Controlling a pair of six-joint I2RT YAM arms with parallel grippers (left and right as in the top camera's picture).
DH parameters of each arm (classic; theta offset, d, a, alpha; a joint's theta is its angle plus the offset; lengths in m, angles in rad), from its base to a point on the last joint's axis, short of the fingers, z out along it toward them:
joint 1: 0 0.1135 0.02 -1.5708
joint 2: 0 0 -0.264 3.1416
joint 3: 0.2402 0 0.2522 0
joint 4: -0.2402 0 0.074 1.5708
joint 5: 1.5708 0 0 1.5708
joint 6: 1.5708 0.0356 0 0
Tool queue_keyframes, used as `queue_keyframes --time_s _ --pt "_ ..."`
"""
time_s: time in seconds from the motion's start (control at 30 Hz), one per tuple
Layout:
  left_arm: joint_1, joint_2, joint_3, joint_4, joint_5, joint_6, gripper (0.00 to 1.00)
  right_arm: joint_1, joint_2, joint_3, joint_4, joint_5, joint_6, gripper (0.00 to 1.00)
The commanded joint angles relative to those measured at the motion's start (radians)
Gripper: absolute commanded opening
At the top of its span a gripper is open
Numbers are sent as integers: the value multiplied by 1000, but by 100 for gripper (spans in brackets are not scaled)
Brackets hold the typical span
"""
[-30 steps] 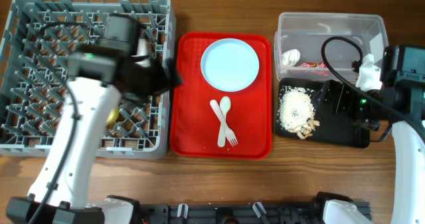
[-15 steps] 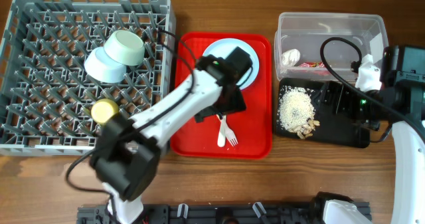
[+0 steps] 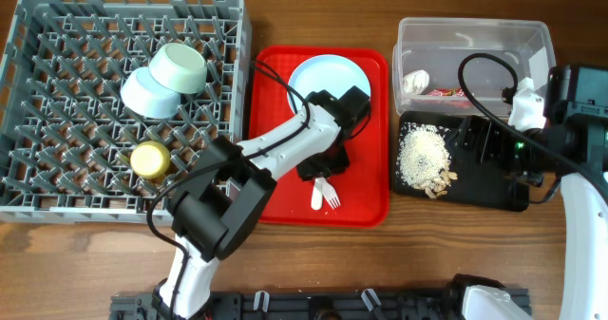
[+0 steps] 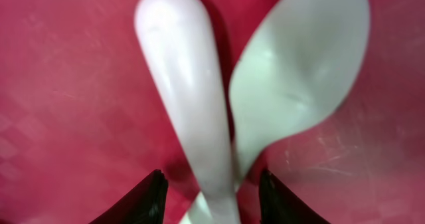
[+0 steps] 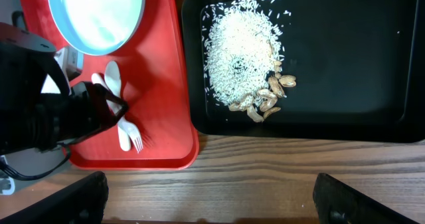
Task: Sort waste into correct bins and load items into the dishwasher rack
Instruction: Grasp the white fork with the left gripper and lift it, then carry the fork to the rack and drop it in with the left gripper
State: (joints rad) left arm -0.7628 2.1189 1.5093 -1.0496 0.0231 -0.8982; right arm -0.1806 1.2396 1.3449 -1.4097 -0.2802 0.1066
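Observation:
My left gripper point(image 3: 321, 164) is down on the red serving tray point(image 3: 271, 192). In the left wrist view its jaws point(image 4: 211, 192) are still open. They straddle the crossed handles of the white fork point(image 4: 179, 84) and spoon point(image 4: 299, 84), with a red gap on each side. The fork tines point(image 3: 332, 199) stick out below it. The pale blue plate point(image 3: 309, 87) lies at the tray's far end. Two teal bowls point(image 3: 180, 66) point(image 3: 147, 94) and the yellow cup point(image 3: 150, 159) sit in the grey dishwasher rack point(image 3: 57, 192). My right gripper point(image 5: 212, 201) hangs open and empty.
The clear tub point(image 3: 475, 35) at the back right holds a white scrap point(image 3: 415, 81) and a red wrapper point(image 3: 442, 92). The black tray point(image 3: 494, 195) in front of it holds rice-like crumbs and beige scraps point(image 3: 423, 159). The right arm hovers over that tray.
My left arm swung from over the rack to the red tray and came down on the spoon and fork. Its jaws have narrowed. The right arm has not moved.

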Motion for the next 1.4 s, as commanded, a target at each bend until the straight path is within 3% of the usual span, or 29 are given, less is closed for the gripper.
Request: queue_keyframes --time_s 0.0,0.3,0.53,1.17,1.37 --pt "-27 29 -4 -1 -17 -7 41 -2 -2 3 -3 0 -14 100" --pt "-31 29 -4 -44 -35 4 18 -2 -2 3 -6 0 -19 100" --pt "-19 22 -4 -82 -67 4 10 -2 -2 3 -7 -1 -21 100" --pt "48 -164 -4 -109 -123 31 4 -2 -2 3 -11 0 -25 100" --pt "176 -309 -4 -119 -126 251 4 -2 -2 3 -12 0 -26 100"
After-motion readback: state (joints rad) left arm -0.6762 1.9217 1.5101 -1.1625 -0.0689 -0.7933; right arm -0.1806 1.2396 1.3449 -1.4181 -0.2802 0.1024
